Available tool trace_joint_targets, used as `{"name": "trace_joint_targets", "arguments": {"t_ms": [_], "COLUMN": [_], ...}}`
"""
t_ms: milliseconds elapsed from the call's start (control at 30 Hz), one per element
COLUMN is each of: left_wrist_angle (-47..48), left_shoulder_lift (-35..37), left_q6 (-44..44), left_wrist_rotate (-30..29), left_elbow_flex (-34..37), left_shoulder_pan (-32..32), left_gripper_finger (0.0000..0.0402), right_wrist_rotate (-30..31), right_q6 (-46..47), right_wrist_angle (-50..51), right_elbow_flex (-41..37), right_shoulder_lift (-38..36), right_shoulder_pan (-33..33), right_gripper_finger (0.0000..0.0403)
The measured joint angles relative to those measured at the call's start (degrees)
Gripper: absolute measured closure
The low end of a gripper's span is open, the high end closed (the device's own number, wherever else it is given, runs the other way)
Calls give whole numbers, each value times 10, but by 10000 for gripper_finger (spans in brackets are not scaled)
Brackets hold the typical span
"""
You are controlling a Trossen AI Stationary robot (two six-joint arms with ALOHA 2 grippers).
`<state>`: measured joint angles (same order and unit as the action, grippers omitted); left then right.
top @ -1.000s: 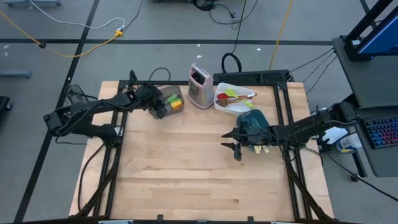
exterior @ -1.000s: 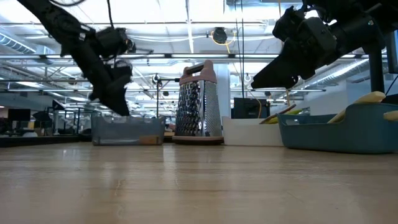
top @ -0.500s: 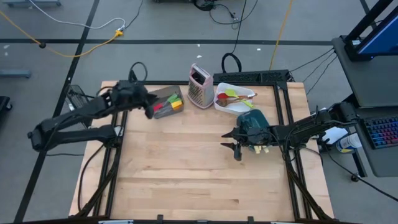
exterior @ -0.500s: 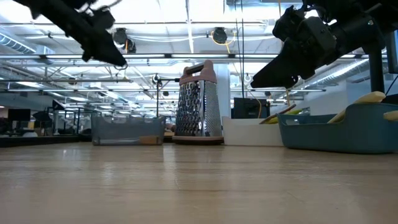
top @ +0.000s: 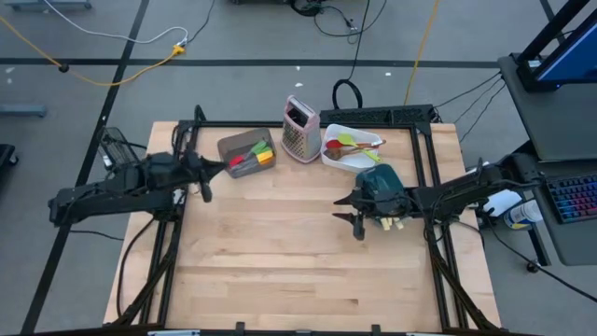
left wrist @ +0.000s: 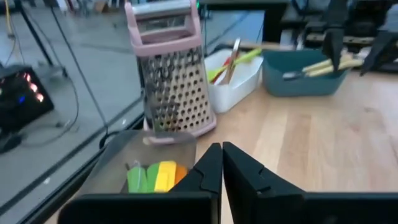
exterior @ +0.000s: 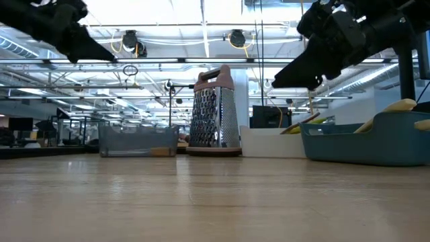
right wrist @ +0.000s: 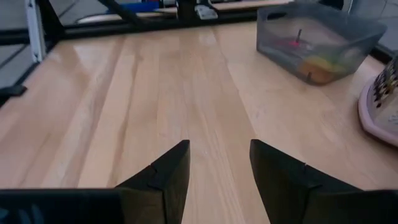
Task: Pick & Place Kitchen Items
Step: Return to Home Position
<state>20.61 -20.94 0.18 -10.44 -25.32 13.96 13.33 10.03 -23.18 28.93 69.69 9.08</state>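
Observation:
The kitchen items lie in containers: red, green, yellow and orange mini spatulas in the grey container (top: 247, 151), (left wrist: 152, 177); red and green spoons in the white container (top: 350, 147); cream handles in the teal container (top: 381, 180), (left wrist: 305, 71). My left gripper (top: 207, 179), (left wrist: 222, 165) hangs shut and holds nothing at the table's left edge, just left of the grey container. My right gripper (top: 353, 222), (right wrist: 219, 165) hovers open above the table's middle, beside the teal container, with nothing between its fingers.
The metal grater with pink trim (top: 300, 129), (exterior: 215, 107) stands upright between the grey and white containers at the far edge. The bare wooden table (top: 280, 252) stretches from the middle to the near edge. A black frame (top: 410, 117) borders the table.
My left gripper has drawn back from over the grey container toward the table's left edge, rising and tipping from pointing down to nearly level. The spatulas stay in the container. My right gripper has kept still.

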Motion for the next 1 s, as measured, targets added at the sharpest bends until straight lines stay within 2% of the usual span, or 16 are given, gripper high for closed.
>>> {"name": "trace_joint_targets", "arguments": {"t_ms": [200,400,567,667,800,1000], "left_wrist_angle": [-49,-54,-58,-66,-145,-245], "left_shoulder_lift": [115,207,205,207,207,207], "left_q6": [16,44,46,43,47,47], "left_wrist_rotate": [6,74,81,117,159,165], "left_elbow_flex": [97,156,165,164,189,247], "left_shoulder_pan": [-10,-13,-13,-14,-21,-28], "left_gripper_finger": [394,387,384,395,397,388], "right_wrist_rotate": [0,-1,-1,0,0,0], "right_q6": [-6,-16,-43,-27,-9,-14], "right_wrist_angle": [94,174,171,174,169,157], "right_elbow_flex": [0,0,-32,-70,-124,-184], "right_shoulder_lift": [-83,-178,-251,-298,-364,-465], "right_shoulder_pan": [0,2,1,-1,-1,-1], "right_gripper_finger": [243,243,243,243,243,243]}}
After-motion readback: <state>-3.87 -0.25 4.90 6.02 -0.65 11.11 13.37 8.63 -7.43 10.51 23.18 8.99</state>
